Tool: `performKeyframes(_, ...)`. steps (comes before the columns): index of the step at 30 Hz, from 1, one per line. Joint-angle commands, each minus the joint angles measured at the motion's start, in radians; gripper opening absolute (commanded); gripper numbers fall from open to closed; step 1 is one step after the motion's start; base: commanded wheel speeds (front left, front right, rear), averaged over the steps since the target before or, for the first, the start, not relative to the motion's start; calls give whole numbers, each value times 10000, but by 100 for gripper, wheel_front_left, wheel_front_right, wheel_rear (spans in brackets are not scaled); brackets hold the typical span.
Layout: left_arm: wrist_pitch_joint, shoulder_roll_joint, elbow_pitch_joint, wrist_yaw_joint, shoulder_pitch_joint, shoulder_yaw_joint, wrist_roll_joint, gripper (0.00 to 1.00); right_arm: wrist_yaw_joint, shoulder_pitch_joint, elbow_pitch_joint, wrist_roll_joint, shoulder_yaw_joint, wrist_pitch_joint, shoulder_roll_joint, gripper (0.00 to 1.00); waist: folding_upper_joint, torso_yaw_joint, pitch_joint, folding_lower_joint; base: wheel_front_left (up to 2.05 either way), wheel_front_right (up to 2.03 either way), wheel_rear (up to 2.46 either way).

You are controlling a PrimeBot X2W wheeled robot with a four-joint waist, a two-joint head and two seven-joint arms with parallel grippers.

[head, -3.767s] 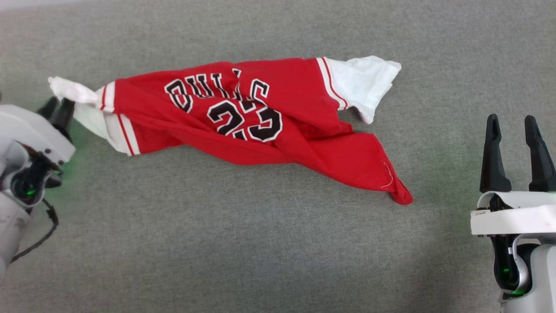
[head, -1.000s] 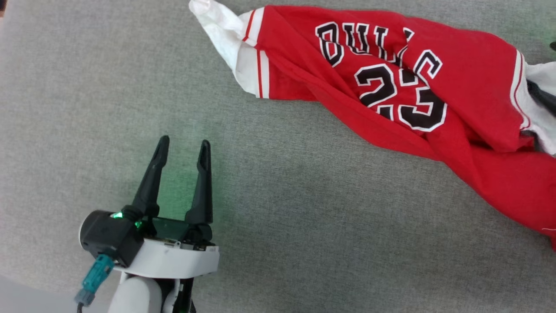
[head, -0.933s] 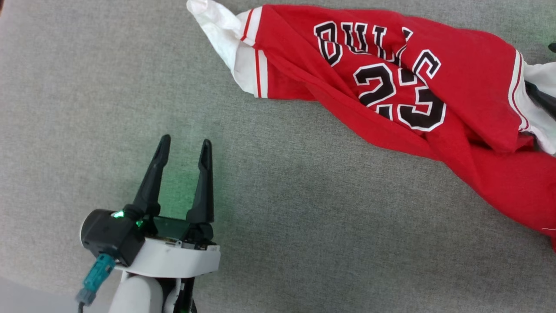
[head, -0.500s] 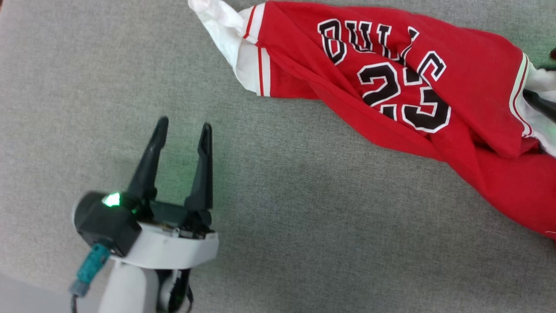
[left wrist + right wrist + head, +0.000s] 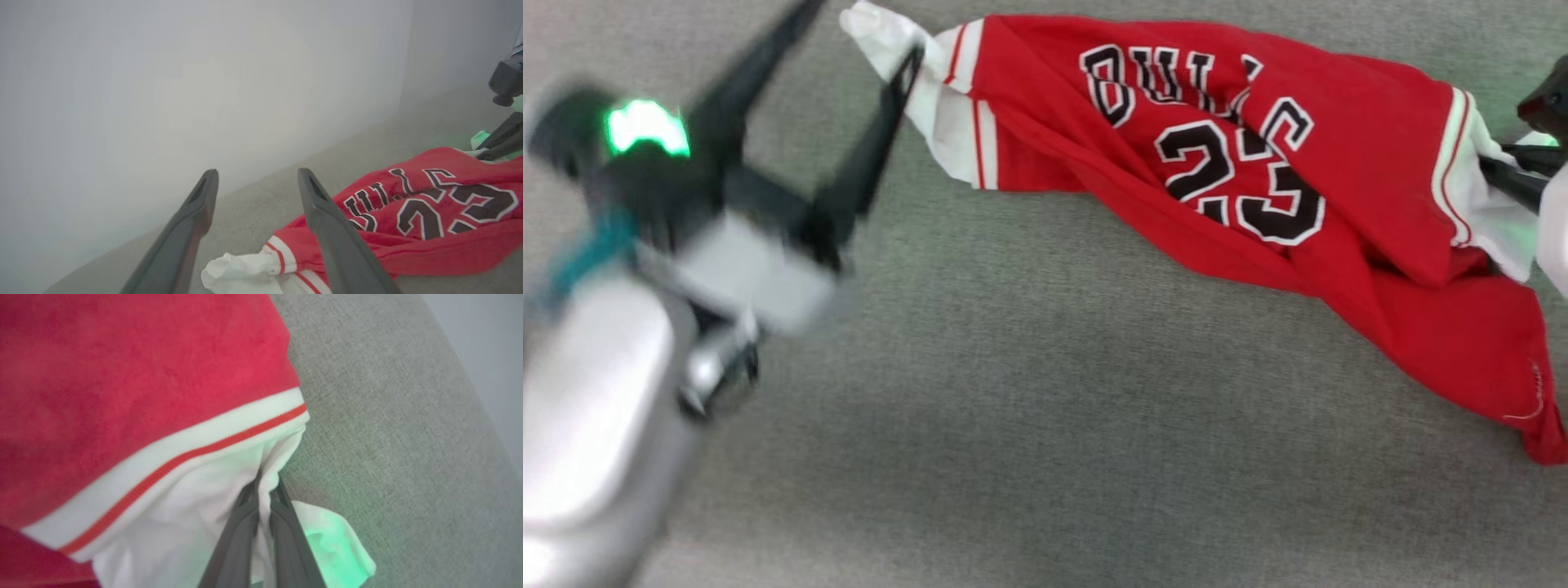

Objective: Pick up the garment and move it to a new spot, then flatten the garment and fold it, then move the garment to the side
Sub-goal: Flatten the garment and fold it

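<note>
While my left gripper hung low and idle half a second ago, the head view now has it swung up, blurred with speed, to the white left sleeve of the red Bulls jersey. Its fingers are spread, one tip lying across the sleeve's edge, and nothing is gripped yet. The jersey lies rumpled across the top of the grey fabric surface, number side up, with the hem trailing toward the lower right. At the right edge, my right gripper sits in the white right sleeve.

From the left wrist, the left gripper is open wide, with the bunched white sleeve low between the fingers and the jersey running away to the right. The right gripper shows at the far end, and a plain pale wall stands behind.

From the right wrist, the right gripper is pinched together on a fold of the white sleeve, just past the striped trim.

I read this as one end secured and the other about to be taken, so that I can pull the jersey flat.
</note>
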Motion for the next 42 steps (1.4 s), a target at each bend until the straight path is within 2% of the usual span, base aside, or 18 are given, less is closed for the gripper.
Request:
performKeyframes(1,510,335,311,-15,-881,-542,-655,100,-14,29,78,-140,124,22,82,0,0,-165,87,0,0,0,0)
performKeyframes(4,1693,1020,1169,-15,-2647,-1902,-1921,100,-14,-99,39,-139,123,55,287,0,0,-363,245,0,0,0,0)
performKeyframes(5,1693,1020,1169,-15,-2647,-1902,-1921,100,-14,-99,39,-139,123,55,287,0,0,-363,245,0,0,0,0)
performKeyframes(6,2336,1245,1815,-14,-3858,-2720,-2713,100,-14,-197,1,-171,121,84,386,0,0,-476,382,0,0,0,0)
performKeyframes(11,4047,1731,3094,-4,-5957,-5266,-4495,100,-14,-292,45,-246,145,179,518,0,0,-710,549,0,0,0,0)
performKeyframes(12,4047,1731,3094,-4,-5957,-5266,-4495,100,-14,-292,45,-246,145,179,518,0,0,-710,549,0,0,0,0)
performKeyframes(15,4621,2058,3184,-2,-6727,-6441,-5688,100,-14,-246,87,-287,160,230,558,0,0,-792,535,0,0,0,0)
performKeyframes(20,5284,2966,2660,-3,-7645,-8100,-6942,100,-14,-214,138,-230,163,189,542,0,0,-799,516,0,0,0,0)
performKeyframes(25,5395,3445,2263,-3,-8210,-8885,-7506,100,-16,-275,119,-190,174,179,546,0,0,-753,640,0,0,0,0)
performKeyframes(37,6349,3433,2370,-3,-7996,-9191,-6921,100,-22,-483,151,-378,193,73,761,0,0,-896,909,0,0,0,0)
performKeyframes(38,6535,3425,2350,-3,-7910,-9195,-6770,69,-23,-486,155,-383,192,61,759,0,0,-905,918,0,0,0,0)
performKeyframes(39,6711,3453,2330,-3,-7856,-9194,-6579,54,-23,-472,158,-391,192,67,751,0,0,-917,923,0,0,0,0)
performKeyframes(42,6720,3410,2375,1,-7915,-9195,-6695,42,-25,-495,172,-424,193,67,753,0,0,-954,933,0,0,0,0)
